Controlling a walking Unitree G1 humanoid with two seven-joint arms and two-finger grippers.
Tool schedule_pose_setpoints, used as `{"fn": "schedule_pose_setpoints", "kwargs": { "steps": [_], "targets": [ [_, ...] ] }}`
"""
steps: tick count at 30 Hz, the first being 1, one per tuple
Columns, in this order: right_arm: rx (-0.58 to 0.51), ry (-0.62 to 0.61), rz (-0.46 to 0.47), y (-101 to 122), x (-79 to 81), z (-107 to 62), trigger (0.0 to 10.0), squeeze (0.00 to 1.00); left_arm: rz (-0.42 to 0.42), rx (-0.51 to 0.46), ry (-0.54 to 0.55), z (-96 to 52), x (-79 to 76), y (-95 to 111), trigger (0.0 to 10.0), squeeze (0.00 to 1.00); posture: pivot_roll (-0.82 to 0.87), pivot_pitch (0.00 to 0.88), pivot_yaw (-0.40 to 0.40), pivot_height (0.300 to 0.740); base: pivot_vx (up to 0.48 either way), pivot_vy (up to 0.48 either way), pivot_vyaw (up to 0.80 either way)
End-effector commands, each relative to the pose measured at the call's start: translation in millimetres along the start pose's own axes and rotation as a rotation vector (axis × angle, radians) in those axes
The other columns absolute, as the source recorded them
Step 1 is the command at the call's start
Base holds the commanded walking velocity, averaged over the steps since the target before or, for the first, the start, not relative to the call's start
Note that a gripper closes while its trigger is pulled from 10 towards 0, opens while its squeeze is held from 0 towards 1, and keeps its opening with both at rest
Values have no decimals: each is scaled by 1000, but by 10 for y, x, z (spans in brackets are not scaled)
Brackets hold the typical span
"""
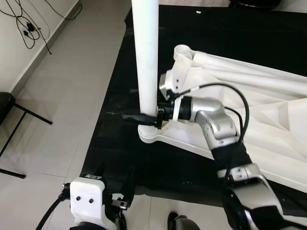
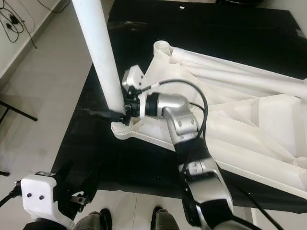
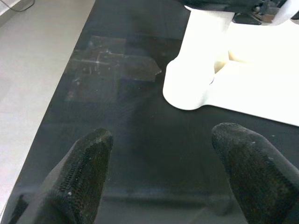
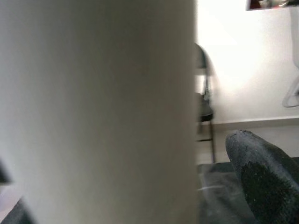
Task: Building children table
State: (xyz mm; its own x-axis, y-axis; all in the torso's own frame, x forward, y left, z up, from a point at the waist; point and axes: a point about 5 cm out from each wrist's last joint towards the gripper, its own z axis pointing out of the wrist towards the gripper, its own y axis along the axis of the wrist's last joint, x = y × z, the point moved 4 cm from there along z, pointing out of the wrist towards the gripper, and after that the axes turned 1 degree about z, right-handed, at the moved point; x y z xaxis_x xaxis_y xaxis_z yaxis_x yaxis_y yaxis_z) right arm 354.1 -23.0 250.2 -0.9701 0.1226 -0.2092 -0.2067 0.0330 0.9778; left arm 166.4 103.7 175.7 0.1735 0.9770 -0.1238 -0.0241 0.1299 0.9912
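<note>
A black mat [image 1: 120,158] was spread over a table above the pale tiles [image 1: 72,96], and the white tabletop [image 1: 268,129] of the children's table lay on it upside down, its ribbed underside facing up. A white leg [image 1: 146,52] stood upright in the corner socket [image 1: 148,134] nearest the robot's left. The right gripper [image 1: 144,117] reached across from the right and had its jaws open around the base of that leg, just above the socket; one black finger [image 1: 132,116] stuck out past the leg on its far side. In the right wrist view the leg [image 4: 98,107] sat between the spread fingers [image 4: 261,172]. Another socket [image 1: 182,51] at the farther corner stood open. The left gripper [image 3: 159,168] hung low over the near edge of the mat, short of the socket, its jaws spread apart and holding nothing. A black chair [image 1: 5,108] stood by the wall [image 1: 14,43] at the left, with cables [image 1: 24,24] trailing nearby.
</note>
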Motion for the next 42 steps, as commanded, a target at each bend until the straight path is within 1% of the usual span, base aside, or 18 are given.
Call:
{"fn": "schedule_pose_setpoints", "kwargs": {
  "steps": [1, 2, 3, 8, 9, 14, 20, 22, 23, 24, 25, 26, 28, 31, 35, 39, 40, 42],
  "targets": [
    [-12, 60, 10, -17, 41, 63, 9922, 0, 0, 13, 0, -37, -17, 2, 10000, 0, 179, 305, -32, 740, 0, 0, 0],
    [-17, 79, 7, -6, 29, 72, 9922, 0, 1, 14, 0, -42, -19, 3, 10000, 0, 179, 305, -32, 740, 0, 0, 0],
    [-24, 95, 7, 9, 18, 84, 2902, 0, 2, 16, 1, -48, -22, 4, 10000, 0, 183, 308, -32, 740, 0, 0, 0],
    [-34, 118, 5, 26, 2, 98, 2902, 0, 3, 18, 2, -59, -28, 7, 10000, 0, 186, 310, -32, 740, 0, 0, 0],
    [-31, 148, 9, 26, 16, 88, 0, 0, 3, 20, 3, -67, -33, 9, 10000, 0, 188, 317, -30, 740, 0, 0, 0],
    [-21, 202, 9, 13, 20, 54, 0, 0, 1, 26, 4, -84, -41, 13, 10000, 0, 185, 320, -27, 740, 0, 0, 0],
    [-4, 116, -7, -92, -4, -51, 0, 0, -2, 31, 4, -94, -44, 3, 10000, 0, 172, 320, -38, 740, 0, 0, 0],
    [31, -145, 64, -319, 70, -87, 0, 0, -4, 33, 5, -101, -50, -4, 10000, 0, 154, 321, -56, 740, 0, 0, 0],
    [31, -145, 64, -319, 70, -87, 0, 0, -4, 33, 5, -101, -50, -4, 10000, 0, 154, 321, -56, 740, 0, 0, 0],
    [69, -422, 24, -423, 40, -133, 0, 0, -5, 33, 6, -105, -51, -4, 10000, 0, 155, 321, -55, 740, 0, 0, 0],
    [153, -693, 59, -586, 136, -312, 0, 0, -5, 33, 8, -107, -42, -4, 10000, 0, 149, 323, -44, 740, 0, 0, 0],
    [213, -834, 64, -673, 306, -398, 0, 0, -4, 33, 8, -103, -33, -4, 10000, 0, 142, 317, -30, 740, 0, 0, 0],
    [248, -905, 74, -711, 422, -452, 0, 0, -3, 33, 9, -94, -25, -8, 10000, 0, 133, 314, -26, 740, 0, 0, 0],
    [253, -899, 88, -727, 462, -388, 0, 0, -6, 34, 3, -82, -24, -19, 10000, 0, 128, 301, -19, 740, 0, 0, 0],
    [184, -854, 39, -614, 296, -70, 0, 0, -9, 33, -13, -33, -33, -53, 10000, 0, 117, 277, -14, 740, 0, 0, 0],
    [160, -814, 46, -578, 287, 78, 0, 0, -8, 26, -12, -11, -29, -57, 10000, 0, 119, 263, -24, 740, 0, 0, 0],
    [155, -784, 67, -572, 319, 132, 9882, 0, -7, 22, -9, -5, -25, -57, 10000, 0, 118, 261, -27, 740, 0, 0, 0],
    [130, -770, 105, -527, 387, 173, 10000, 0, -7, 18, -8, 2, -22, -55, 10000, 0, 116, 258, -28, 740, 0, 0, 0]
  ]
}}
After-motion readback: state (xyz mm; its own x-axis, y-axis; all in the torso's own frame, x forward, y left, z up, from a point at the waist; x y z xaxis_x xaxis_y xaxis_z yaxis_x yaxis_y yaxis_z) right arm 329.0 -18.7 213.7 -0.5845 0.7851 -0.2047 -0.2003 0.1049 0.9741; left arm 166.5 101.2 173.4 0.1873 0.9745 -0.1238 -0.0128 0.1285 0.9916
